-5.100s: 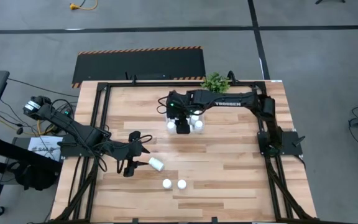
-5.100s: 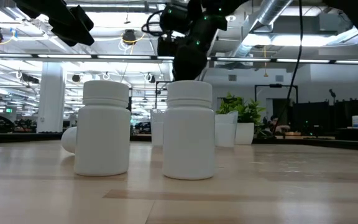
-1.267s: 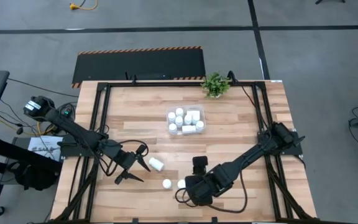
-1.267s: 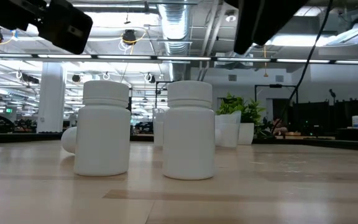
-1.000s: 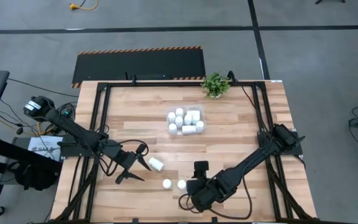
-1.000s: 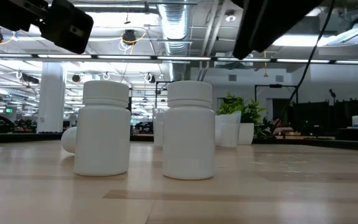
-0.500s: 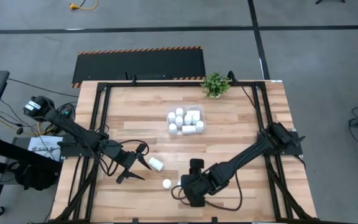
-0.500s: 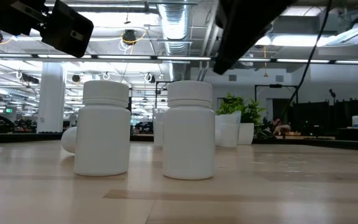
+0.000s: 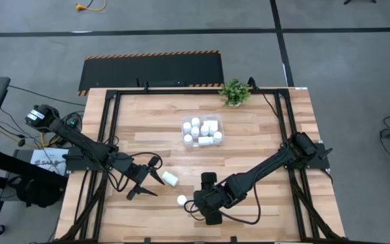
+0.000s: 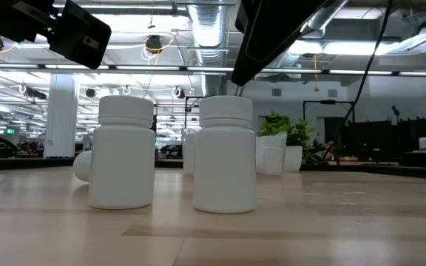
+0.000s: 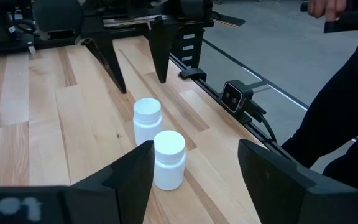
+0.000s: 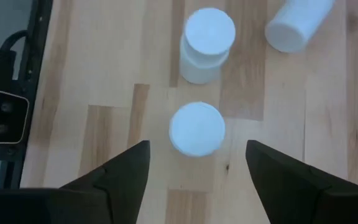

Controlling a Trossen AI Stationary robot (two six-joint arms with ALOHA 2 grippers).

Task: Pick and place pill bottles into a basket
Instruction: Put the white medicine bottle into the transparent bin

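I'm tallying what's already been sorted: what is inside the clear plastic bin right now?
The clear, shallow plastic bin holds a cluster of small white capped pill bottles, roughly eight. They are packed together, so an exact count, or any bottle beneath another, cannot be made out.

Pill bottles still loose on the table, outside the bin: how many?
3. One lies on its side near the left end effector; two stand upright: one in the open, one under the right end effector. None seem hidden.

Table-level and both wrist views share two standing bottles (image 10: 224, 155).

3 loose pill bottles (image 12: 197, 128), 1 basket (image 9: 202, 131)
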